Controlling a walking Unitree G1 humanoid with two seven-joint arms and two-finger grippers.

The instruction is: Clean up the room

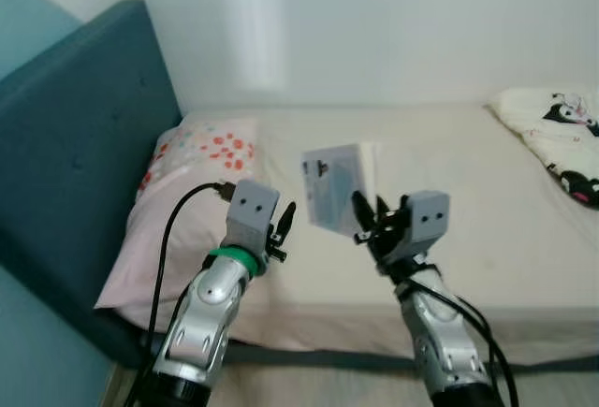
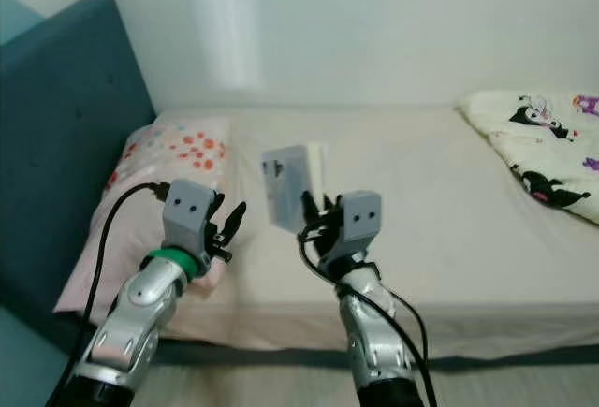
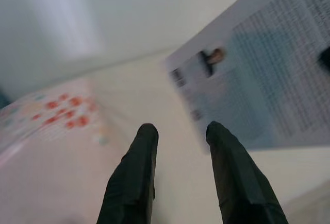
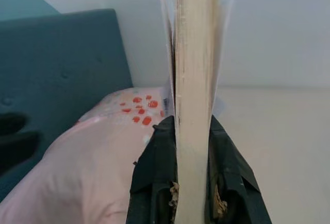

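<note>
A pale paperback book (image 1: 337,187) is held upright above the bed's near edge, back cover with small print facing left. My right gripper (image 1: 367,225) is shut on the book's lower edge; in the right wrist view its cream page block (image 4: 193,80) stands between the two black fingers (image 4: 154,172). My left gripper (image 1: 284,225) hovers just left of the book, over the pillow's near end, its fingers (image 3: 135,175) slightly apart with nothing between them. The book's printed cover (image 3: 263,85) lies close ahead of it.
A beige bed (image 1: 468,201) spans the view, with a pink floral pillow (image 1: 192,182) at the left against a teal headboard (image 1: 75,164). A white cartoon-print blanket (image 1: 562,136) lies at the far right. A white wall stands behind.
</note>
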